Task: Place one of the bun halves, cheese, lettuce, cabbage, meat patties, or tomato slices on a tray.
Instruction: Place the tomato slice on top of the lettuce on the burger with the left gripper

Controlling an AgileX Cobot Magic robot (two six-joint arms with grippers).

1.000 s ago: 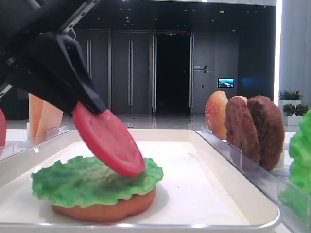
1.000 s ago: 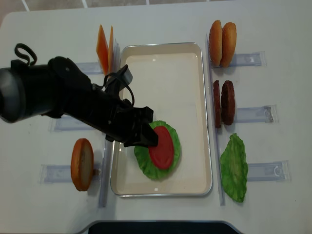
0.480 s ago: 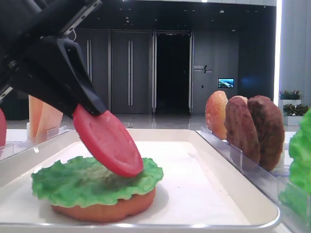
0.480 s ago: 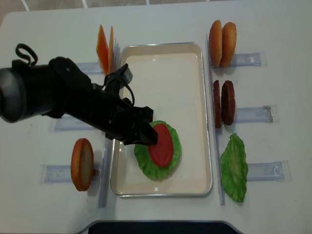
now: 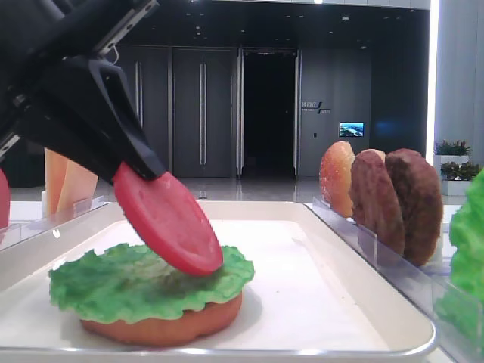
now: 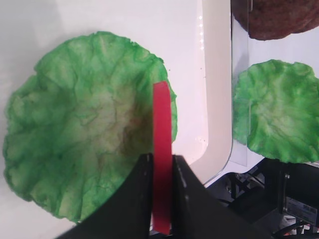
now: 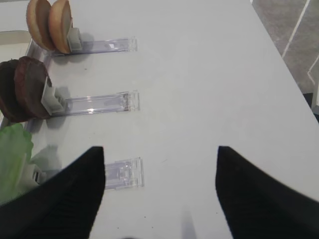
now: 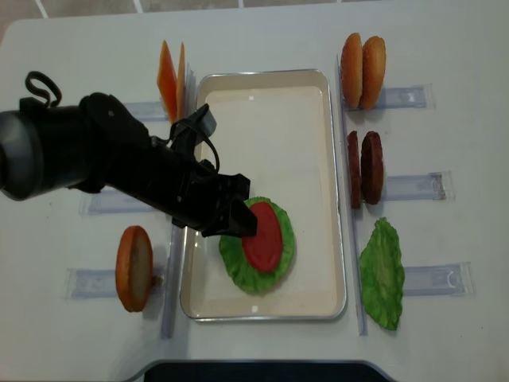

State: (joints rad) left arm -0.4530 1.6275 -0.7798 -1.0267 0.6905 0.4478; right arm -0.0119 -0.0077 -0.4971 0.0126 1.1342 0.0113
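Left tool (image 6: 160, 196): closed on the tomato slice (image 8: 262, 235), fingers pinching its edge from both sides; in the overhead view it sits left of centre over the tray's lower half.
Tomato slice: red disc, tilted, its lower edge touching the lettuce leaf (image 8: 280, 259); seen edge-on in the left wrist view, where it runs up the middle of the frame.
Lettuce leaf: ruffled green, lying flat on a bun half (image 5: 162, 327) in the lower part of the tray (image 8: 306, 143).
Bun half: only its orange rim shows under the leaf, in the low side view, lower left.
Tray: white, rounded corners, centre of the overhead view; its upper half bare.
Right tool (image 7: 159, 191): fingers wide apart, holding nothing, above the counter (image 7: 199, 74) at the bottom of the right wrist view.
Cheese (image 8: 169, 79): two orange slices standing on edge, just left of the tray's upper left corner.
Meat patties (image 8: 366, 167): two on edge, right of the tray, mid-height.
Spare buns (image 8: 363, 70): two on edge, upper right.
Second lettuce leaf (image 8: 382, 273): right of the tray, lower right.
Lone bun (image 8: 134, 267): on edge, lower left, beside the tray.
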